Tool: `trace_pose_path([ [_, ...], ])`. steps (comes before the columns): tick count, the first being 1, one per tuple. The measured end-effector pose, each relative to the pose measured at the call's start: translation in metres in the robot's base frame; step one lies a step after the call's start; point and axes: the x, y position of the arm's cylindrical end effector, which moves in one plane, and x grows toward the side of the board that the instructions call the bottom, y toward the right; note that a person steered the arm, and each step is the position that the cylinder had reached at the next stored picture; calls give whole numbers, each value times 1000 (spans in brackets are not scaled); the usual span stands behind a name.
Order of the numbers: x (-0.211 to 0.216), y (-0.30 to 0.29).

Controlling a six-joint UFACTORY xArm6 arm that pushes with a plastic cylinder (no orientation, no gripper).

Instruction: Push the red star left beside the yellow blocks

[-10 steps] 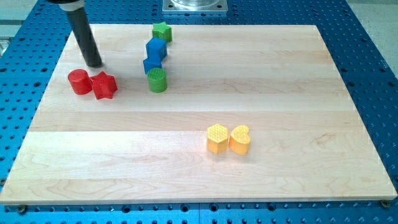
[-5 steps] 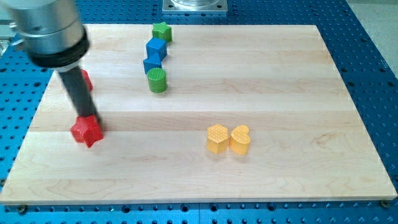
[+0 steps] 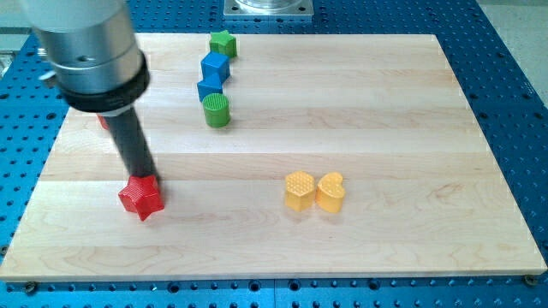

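Observation:
The red star (image 3: 141,198) lies at the view's lower left on the wooden board (image 3: 385,103). My tip (image 3: 142,176) touches the star's top edge. The yellow hexagon block (image 3: 299,191) and the yellow heart block (image 3: 330,192) sit side by side near the board's middle, well to the right of the star. A red cylinder (image 3: 104,121) is almost wholly hidden behind the rod's wide upper body at the view's upper left.
A green star (image 3: 223,43), two blue blocks (image 3: 215,66) (image 3: 208,88) and a green cylinder (image 3: 217,110) stand in a line at the view's top, left of centre. The blue perforated table (image 3: 514,51) surrounds the board.
The red star has gone from beside the red cylinder down the board and then a little to the right. My tip has followed it, staying against its top.

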Motion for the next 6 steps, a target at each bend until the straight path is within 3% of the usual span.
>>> trace_pose_path([
  [1, 5, -31],
  [2, 28, -14],
  [4, 41, 72],
  [5, 76, 67],
  [6, 75, 91],
])
